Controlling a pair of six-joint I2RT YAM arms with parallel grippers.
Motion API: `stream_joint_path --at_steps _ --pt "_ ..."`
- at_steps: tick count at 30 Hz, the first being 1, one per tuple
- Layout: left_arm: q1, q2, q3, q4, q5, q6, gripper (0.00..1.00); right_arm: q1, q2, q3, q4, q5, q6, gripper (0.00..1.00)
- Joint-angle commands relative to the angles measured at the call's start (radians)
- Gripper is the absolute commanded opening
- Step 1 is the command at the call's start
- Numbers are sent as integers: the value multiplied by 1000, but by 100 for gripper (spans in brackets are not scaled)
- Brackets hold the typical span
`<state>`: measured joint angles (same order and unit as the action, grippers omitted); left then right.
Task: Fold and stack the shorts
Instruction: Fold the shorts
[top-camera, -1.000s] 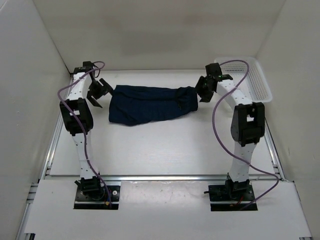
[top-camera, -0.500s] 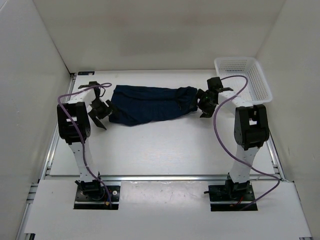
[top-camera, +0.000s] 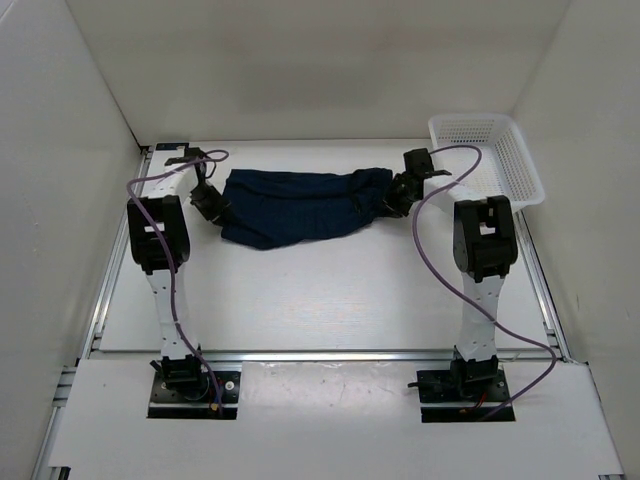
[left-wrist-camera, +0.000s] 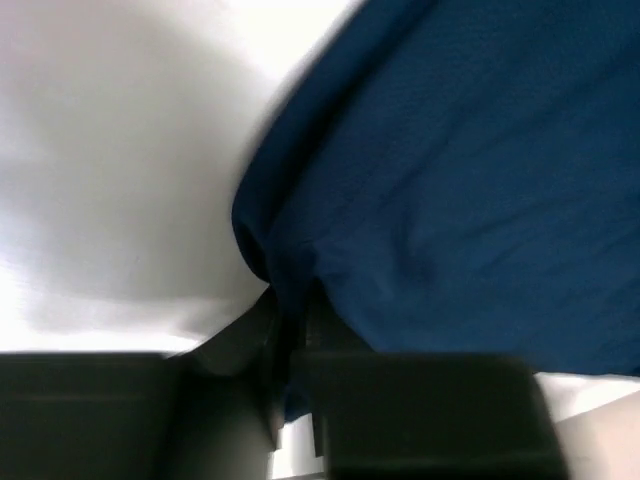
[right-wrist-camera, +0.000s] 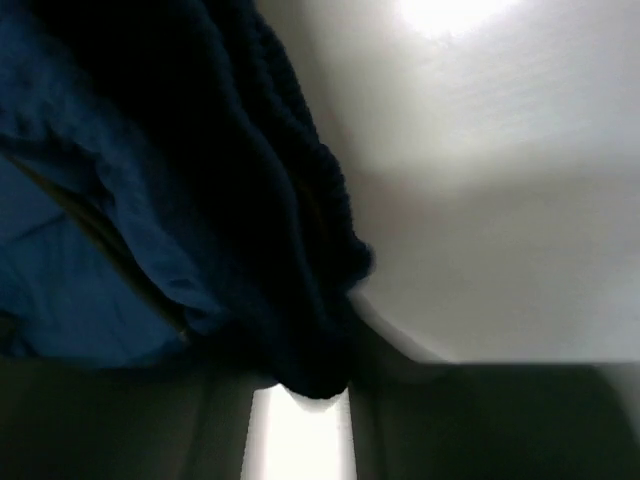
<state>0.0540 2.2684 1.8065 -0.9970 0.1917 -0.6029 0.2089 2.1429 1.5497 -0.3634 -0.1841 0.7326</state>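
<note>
So, where the shorts are: the shorts (top-camera: 300, 205) lie spread on the far half of the table (top-camera: 320, 300), well apart from the white basket (top-camera: 528, 172) at the far right.
Long axis: it runs left to right across my overhead view, one end toward each arm.
Nearer arm: neither. The left gripper (top-camera: 209, 201) sits at the left end and the right gripper (top-camera: 400, 192) at the right end, with the cloth stretched between them.
Direction from the jaws: from the left jaws the cloth runs off to the right, and from the right jaws off to the left. Each wrist view shows a fabric edge right at the fingers.
Left jaws: nearly closed, only a thin slit, with a fold of the blue edge pinched in it. I read that as a hold.
Right jaws: only slightly parted. A dark bunched edge sits in the gap, with bright table showing below it. I cannot tell whether the pads press on it.
Next move, my judgement: a fold needs both ends lifted together, so I would confirm the right grip before raising anything. Lifting on the left alone would drag the cloth sideways.
</note>
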Motion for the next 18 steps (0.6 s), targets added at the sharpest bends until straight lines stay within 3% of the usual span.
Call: stream_joint_path --at_steps 1,3,9,18 --pt "-6 31 77 31 11 3 10 36 43 82 1 28 11 15" --pt "-6 31 100 12 11 3 10 37 43 82 -9 38 11 0" --pt "3 -104 13 0 -75 12 10 46 -93 -26 -41 86 -22 0" --pt "72 -386 -361 9 -106 41 10 75 -398 -354 -121 133 -84 0"
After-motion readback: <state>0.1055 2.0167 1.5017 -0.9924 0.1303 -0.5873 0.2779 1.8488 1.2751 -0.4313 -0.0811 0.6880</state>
